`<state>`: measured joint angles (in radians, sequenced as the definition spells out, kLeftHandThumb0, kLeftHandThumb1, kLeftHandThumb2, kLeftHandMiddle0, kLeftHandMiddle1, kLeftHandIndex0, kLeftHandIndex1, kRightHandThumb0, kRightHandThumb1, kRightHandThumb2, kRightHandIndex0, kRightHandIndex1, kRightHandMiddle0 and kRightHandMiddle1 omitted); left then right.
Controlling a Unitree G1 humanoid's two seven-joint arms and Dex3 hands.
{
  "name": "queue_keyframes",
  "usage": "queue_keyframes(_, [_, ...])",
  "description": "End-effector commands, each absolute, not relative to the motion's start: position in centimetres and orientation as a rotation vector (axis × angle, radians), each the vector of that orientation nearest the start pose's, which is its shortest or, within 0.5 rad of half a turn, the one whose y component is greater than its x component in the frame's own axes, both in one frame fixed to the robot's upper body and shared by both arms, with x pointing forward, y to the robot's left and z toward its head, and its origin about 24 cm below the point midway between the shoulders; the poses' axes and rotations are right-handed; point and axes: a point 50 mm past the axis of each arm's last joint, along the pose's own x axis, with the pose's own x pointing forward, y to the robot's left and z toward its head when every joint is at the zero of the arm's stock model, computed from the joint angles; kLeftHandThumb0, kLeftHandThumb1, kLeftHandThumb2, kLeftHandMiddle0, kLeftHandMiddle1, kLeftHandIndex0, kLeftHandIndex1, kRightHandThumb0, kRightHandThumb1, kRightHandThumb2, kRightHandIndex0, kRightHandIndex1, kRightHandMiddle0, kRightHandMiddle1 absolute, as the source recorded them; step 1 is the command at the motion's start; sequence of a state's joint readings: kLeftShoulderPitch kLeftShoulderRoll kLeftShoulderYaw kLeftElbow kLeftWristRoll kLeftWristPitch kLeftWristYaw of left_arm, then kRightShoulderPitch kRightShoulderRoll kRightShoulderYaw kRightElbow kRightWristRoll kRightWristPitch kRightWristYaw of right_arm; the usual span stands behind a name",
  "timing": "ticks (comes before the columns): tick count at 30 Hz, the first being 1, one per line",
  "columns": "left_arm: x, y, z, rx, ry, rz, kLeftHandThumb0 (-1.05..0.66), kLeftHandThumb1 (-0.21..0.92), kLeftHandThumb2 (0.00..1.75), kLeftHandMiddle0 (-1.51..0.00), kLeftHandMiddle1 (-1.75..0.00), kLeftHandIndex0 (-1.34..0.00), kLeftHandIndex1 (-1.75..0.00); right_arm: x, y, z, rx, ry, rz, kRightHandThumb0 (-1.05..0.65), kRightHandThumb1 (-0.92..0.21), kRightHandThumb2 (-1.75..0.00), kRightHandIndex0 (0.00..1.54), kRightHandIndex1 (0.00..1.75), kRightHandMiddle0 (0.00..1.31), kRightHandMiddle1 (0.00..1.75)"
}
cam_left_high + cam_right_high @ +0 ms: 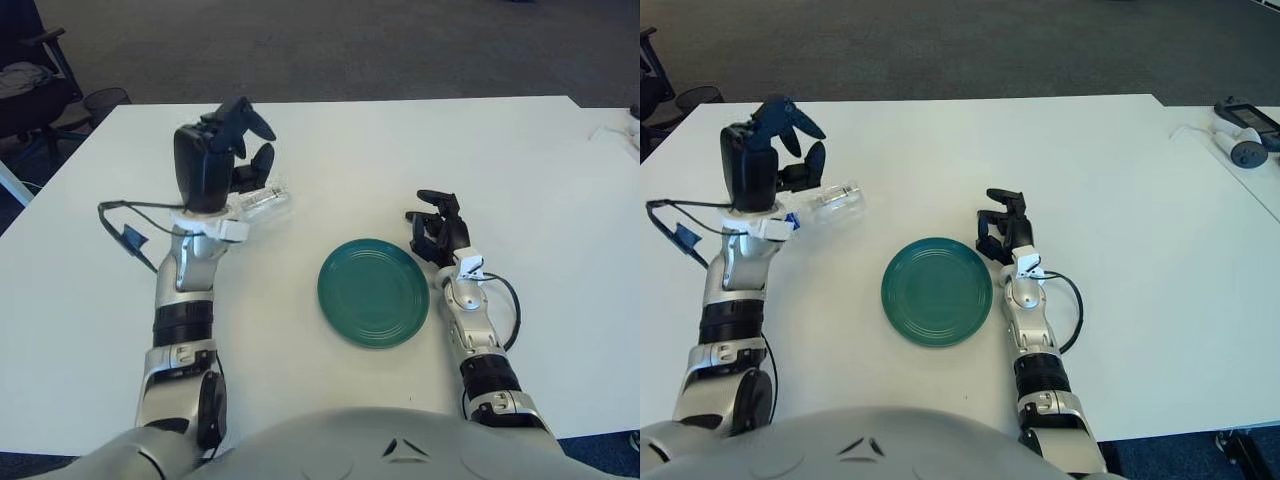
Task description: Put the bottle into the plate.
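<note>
The left hand (pixel 222 160) is raised, empty, near the clear plastic bottle (pixel 262 203), which lies on the table up-left of the round green plate (pixel 373 291), its long axis angling up-right; the right hand (pixel 440 237) shows beside the plate's right rim, fingers loosely curled.

White table (pixel 400 150) on grey carpet (pixel 330 45), chair (pixel 30 80) nearby.

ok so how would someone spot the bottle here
On the white table, look left of the green plate to the raised left robot hand. The bottle is the small clear plastic one near it, lying on the table, the only see-through item around.
</note>
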<state>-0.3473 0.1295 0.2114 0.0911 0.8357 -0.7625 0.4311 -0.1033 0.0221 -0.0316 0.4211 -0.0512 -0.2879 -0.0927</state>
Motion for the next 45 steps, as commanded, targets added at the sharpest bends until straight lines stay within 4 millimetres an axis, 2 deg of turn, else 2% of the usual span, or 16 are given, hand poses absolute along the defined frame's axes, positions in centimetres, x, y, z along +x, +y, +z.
queue_keyframes(1, [27.7,15.5,17.3,0.844,-1.091,0.219,-0.49,0.25,1.39,-1.19,-1.75,-0.66,-1.75,24.4,-14.6,-3.6,-0.019,0.215,-0.077,-0.33,-0.66,-0.97,0.32,1.03,0.0,1.2])
queue_keyframes(7, [28.4,15.4,18.0,1.003,-1.101,0.172,-0.48,0.28,1.36,-1.06,-1.75,-0.64,-1.75,24.4,-14.6,-3.7,-0.018,0.214,-0.082,-0.35,-0.65,-0.97,0.33,1.04,0.0,1.22])
queue_keyframes(10, [29.8,15.6,18.5,1.134,-1.096,0.155,-0.16,0.24,1.39,-0.8,-1.74,-0.56,-1.68,24.5,-14.7,-3.8,-0.021,0.215,-0.081,-0.37,-0.64,-0.97,0.33,1.04,0.0,1.22])
queue_keyframes(12, [30.3,15.8,18.4,1.212,-1.056,0.128,-0.09,0.34,1.26,-0.67,-1.74,-0.48,-1.62,24.5,-14.7,-3.8,-0.022,0.216,-0.079,-0.38,-0.65,-0.96,0.33,1.03,0.0,1.21])
queue_keyframes(13, [30.5,15.8,18.3,1.245,-1.034,0.115,-0.06,0.52,1.04,-0.5,-1.74,-0.36,-1.65,24.5,-14.7,-3.9,-0.022,0.217,-0.078,-0.39,-0.65,-0.95,0.33,1.03,0.0,1.21])
queue_keyframes(15, [30.5,15.7,18.0,1.322,-0.969,0.083,-0.03,0.71,0.81,-0.33,-1.74,-0.24,-1.68,24.6,-14.7,-3.9,-0.023,0.218,-0.076,-0.39,-0.65,-0.95,0.33,1.03,0.0,1.2])
queue_keyframes(16, [30.6,15.7,17.7,1.413,-0.883,0.036,-0.29,0.78,0.73,-0.21,-1.54,-0.15,-1.57,24.7,-14.6,-3.9,-0.021,0.219,-0.074,-0.39,-0.65,-0.94,0.34,1.03,0.0,1.2])
queue_keyframes(17, [30.6,15.6,17.5,1.475,-0.816,0.004,-0.41,0.81,0.72,-0.17,-1.31,-0.12,-1.42,24.7,-14.6,-3.9,-0.02,0.219,-0.072,-0.39,-0.65,-0.94,0.34,1.03,0.0,1.2])
queue_keyframes(19, [30.7,15.7,17.2,1.558,-0.71,-0.054,-0.68,0.88,0.73,-0.07,-0.66,-0.05,-0.94,24.8,-14.6,-3.9,-0.017,0.219,-0.071,-0.39,-0.65,-0.94,0.35,1.04,0.0,1.2])
queue_keyframes(20, [30.8,15.8,17.1,1.591,-0.658,-0.091,-0.72,0.89,0.74,-0.05,-0.54,-0.04,-0.86,24.8,-14.6,-3.9,-0.014,0.218,-0.071,-0.39,-0.65,-0.94,0.35,1.04,0.0,1.2])
queue_keyframes(21, [30.8,15.8,17.0,1.614,-0.619,-0.116,-0.79,0.9,0.76,-0.03,-0.35,-0.02,-0.68,24.8,-14.5,-3.9,-0.011,0.218,-0.071,-0.39,-0.65,-0.94,0.36,1.04,0.0,1.21])
queue_keyframes(23, [30.9,15.9,16.9,1.659,-0.492,-0.23,-0.89,0.91,0.8,-0.01,-0.14,-0.01,-0.43,24.8,-14.5,-4.0,-0.005,0.215,-0.069,-0.39,-0.64,-0.95,0.36,1.05,0.0,1.23])
queue_keyframes(26, [31.0,16.0,16.9,1.675,-0.335,-0.402,-0.95,0.92,0.84,0.0,-0.06,0.0,-0.24,24.9,-14.5,-3.9,-0.006,0.212,-0.065,-0.38,-0.63,-0.97,0.37,1.06,0.0,1.25])
queue_keyframes(29, [31.0,16.2,17.1,1.69,-0.254,-0.507,-1.01,0.92,0.88,0.0,-0.01,0.0,-0.07,24.9,-14.5,-3.9,-0.014,0.211,-0.064,-0.38,-0.62,-0.98,0.37,1.08,0.0,1.29])
queue_keyframes(35, [31.1,16.4,17.3,1.756,-0.171,-0.557,-1.04,0.92,0.92,0.0,0.0,0.0,-0.01,24.9,-14.5,-4.1,-0.028,0.218,-0.065,-0.41,-0.61,-0.99,0.34,1.09,0.0,1.29])
queue_keyframes(45, [31.5,16.4,18.4,1.819,0.049,-0.52,-1.05,0.92,0.97,0.0,0.0,0.0,0.0,25.3,-14.2,-4.3,-0.025,0.227,-0.051,-0.4,-0.59,-0.99,0.3,1.08,0.0,1.37])
